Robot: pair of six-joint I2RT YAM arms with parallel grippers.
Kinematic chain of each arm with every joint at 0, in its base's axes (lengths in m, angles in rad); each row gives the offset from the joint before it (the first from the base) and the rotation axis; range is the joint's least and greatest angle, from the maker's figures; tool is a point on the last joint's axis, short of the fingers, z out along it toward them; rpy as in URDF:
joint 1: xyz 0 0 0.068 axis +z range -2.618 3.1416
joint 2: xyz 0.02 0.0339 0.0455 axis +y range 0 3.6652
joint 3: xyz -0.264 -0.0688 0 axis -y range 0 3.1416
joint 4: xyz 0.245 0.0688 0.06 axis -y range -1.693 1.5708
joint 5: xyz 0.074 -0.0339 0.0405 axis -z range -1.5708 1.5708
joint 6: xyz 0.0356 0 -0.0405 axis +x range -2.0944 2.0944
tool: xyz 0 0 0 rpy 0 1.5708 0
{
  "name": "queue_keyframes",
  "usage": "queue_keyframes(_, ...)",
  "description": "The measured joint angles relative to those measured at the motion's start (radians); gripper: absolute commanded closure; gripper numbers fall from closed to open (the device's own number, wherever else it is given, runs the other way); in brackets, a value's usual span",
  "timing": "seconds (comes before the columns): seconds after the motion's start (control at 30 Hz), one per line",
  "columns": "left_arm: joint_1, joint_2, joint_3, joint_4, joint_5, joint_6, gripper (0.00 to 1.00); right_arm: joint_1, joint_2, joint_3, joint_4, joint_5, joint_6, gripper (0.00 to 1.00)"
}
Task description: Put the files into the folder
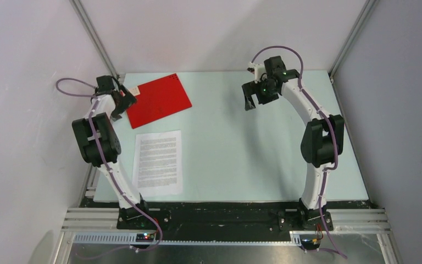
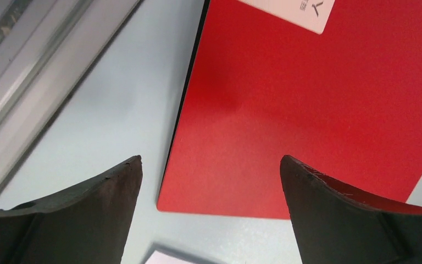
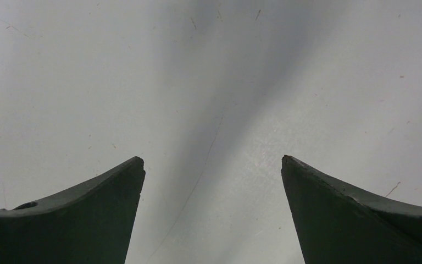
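The red folder [image 1: 160, 100] lies closed and tilted at the far left of the table, its white label [image 1: 134, 89] at its left corner. It fills much of the left wrist view [image 2: 307, 110]. The files [image 1: 157, 163], white printed sheets, lie flat in front of the folder; a corner shows in the left wrist view [image 2: 165, 257]. My left gripper [image 1: 119, 107] is open and empty, low over the folder's near left corner. My right gripper [image 1: 249, 103] is open and empty, above bare table at the far middle right [image 3: 211, 165].
The pale table [image 1: 253, 154] is walled by white panels left, right and behind. An aluminium rail [image 2: 27, 71] runs along the table's left edge close to my left gripper. The arm bases stand on a black strip at the near edge.
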Motion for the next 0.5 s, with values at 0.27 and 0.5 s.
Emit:
queue_keyframes(0.27, 0.01, 0.128, 0.1, 0.044, 0.015, 0.056, 0.0, 0.037, 0.001, 0.001, -0.011, 0.008, -0.011, 0.01)
queue_keyframes(0.5, 0.014, 0.209, 0.169, 0.078, 0.135, 0.052, 0.19, 0.05, 0.001, 0.001, -0.017, 0.019, -0.013, 0.01)
